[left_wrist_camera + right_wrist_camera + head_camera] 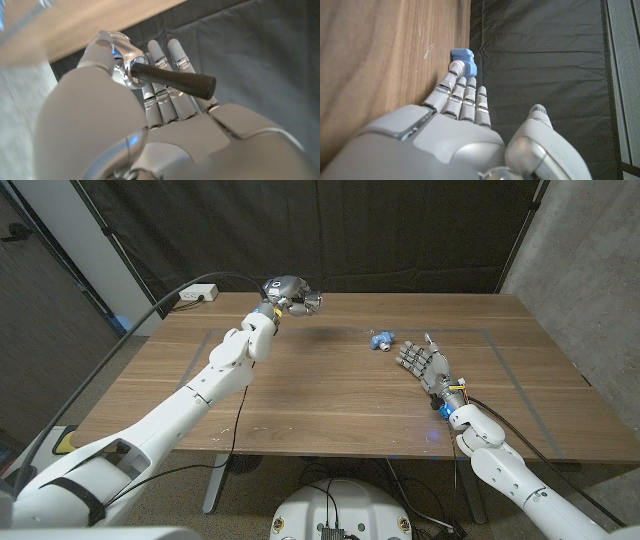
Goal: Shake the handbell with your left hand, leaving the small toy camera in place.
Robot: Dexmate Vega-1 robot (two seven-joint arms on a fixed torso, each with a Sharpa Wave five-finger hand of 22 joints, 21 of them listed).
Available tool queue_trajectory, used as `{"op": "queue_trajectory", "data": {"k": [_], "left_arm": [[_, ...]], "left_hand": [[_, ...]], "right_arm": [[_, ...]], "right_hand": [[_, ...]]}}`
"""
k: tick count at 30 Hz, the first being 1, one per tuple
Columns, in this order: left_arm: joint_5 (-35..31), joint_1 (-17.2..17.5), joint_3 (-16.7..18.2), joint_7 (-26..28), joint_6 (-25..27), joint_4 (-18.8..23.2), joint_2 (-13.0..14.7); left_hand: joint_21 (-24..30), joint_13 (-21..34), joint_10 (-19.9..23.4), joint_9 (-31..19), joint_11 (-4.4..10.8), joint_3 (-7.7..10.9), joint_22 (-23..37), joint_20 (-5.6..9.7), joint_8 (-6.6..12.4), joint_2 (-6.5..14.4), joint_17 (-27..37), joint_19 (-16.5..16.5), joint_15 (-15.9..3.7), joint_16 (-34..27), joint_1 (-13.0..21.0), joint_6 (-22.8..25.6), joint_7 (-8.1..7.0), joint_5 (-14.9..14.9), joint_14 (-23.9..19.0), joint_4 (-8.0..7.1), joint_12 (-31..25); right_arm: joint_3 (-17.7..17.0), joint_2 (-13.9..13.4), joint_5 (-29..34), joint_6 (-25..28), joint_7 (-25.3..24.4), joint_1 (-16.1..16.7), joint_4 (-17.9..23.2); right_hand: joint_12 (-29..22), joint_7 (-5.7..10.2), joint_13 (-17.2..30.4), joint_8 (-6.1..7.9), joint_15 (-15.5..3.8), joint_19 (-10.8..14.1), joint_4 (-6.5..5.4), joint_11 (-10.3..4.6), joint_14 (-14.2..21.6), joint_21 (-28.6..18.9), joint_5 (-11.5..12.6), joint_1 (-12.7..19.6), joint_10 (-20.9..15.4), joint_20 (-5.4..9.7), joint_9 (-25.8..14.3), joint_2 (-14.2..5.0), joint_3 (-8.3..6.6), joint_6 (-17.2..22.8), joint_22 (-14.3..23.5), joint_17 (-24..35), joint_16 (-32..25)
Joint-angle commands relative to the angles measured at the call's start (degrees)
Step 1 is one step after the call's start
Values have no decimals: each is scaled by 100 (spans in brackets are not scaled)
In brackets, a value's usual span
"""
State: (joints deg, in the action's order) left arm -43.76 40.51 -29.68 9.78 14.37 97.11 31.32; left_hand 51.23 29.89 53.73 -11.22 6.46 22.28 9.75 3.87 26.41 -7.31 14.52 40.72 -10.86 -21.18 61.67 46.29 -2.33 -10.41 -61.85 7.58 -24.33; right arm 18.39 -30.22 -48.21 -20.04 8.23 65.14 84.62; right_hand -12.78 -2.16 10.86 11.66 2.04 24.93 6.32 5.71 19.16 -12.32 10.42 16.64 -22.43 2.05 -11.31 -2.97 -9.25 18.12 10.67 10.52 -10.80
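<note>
Holding the handbell (pixel 308 302) in left hand (pixel 283 292) at upper centre, right hand (pixel 422 363) open; could slip from loose grip.

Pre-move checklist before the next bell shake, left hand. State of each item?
1. Left hand holds the handbell: ok; in the left wrist view the dark handle lies across the fingers.
2. Bell lifted off the table: ok, a shadow lies beneath it.
3. Grip firmness: cannot tell.
4. Toy camera on the table, apart from the bell: ok.
5. Right hand holds nothing, fingers apart: ok.
6. Right fingertips clear of the toy camera: cannot tell; the right wrist view shows them very close, perhaps touching.
</note>
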Motion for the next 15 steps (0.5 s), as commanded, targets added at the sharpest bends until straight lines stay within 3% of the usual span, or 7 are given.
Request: {"op": "queue_trajectory", "data": {"k": [1, 3, 7, 11, 15], "left_arm": [[4902, 900, 1645, 1672, -3223, -473, -361], [5559, 877, 1774, 1290, -3920, -800, -417], [7242, 763, 1903, -108, -4940, -1414, -514], [8117, 759, 2008, -725, -5431, -1687, -735], [9464, 766, 2121, -1733, -5443, -1799, -970]], "left_hand": [[-10, 21, 497, -156, 456, 215, 12, 233, 108, 1042, 27, 45, -218, 10, 925, 1119, 45, -13, -73, -170, 22], [-11, 22, 492, -154, 457, 219, 12, 236, 105, 1039, 28, 49, -219, 14, 927, 1119, 43, -12, -76, -166, 32], [-16, 29, 500, -154, 464, 221, 12, 244, 107, 1035, 31, 52, -215, 20, 921, 1126, 42, -9, -78, -167, 37], [-23, 32, 494, -153, 469, 223, 11, 255, 100, 1029, 32, 50, -215, 30, 916, 1113, 35, -7, -72, -167, 51], [-34, 35, 494, -149, 487, 228, 9, 268, 103, 1024, 35, 44, -217, 42, 912, 1133, 27, -5, -66, -166, 64]], "right_arm": [[88, 11, 29, 104, 101, -154, -92], [98, 10, 35, 110, 118, -172, -99], [123, 8, 47, 138, 144, -209, -111], [152, 6, 58, 171, 174, -249, -130], [174, -1, 63, 210, 199, -286, -145]], "right_hand": [[6, -12, 15, 4, -8, 67, 20, -15, 28, 13, -1, -14, -56, 4, -14, -45, 5, 12, 19, 15, -8], [7, -12, 15, 3, -5, 69, 21, -15, 27, 13, -1, -14, -55, 5, -14, -45, 6, 11, 19, 15, -7], [5, -13, 15, 2, -7, 73, 21, -13, 27, 12, -1, -14, -60, 9, -13, -45, 6, 9, 18, 15, -7], [5, -15, 15, 3, -7, 73, 22, -9, 30, 13, -1, -13, -61, 11, -13, -44, 6, 10, 18, 15, -7], [6, -17, 15, 3, -7, 75, 23, -12, 32, 13, -1, -12, -60, 10, -13, -44, 7, 12, 18, 15, -8]]}}
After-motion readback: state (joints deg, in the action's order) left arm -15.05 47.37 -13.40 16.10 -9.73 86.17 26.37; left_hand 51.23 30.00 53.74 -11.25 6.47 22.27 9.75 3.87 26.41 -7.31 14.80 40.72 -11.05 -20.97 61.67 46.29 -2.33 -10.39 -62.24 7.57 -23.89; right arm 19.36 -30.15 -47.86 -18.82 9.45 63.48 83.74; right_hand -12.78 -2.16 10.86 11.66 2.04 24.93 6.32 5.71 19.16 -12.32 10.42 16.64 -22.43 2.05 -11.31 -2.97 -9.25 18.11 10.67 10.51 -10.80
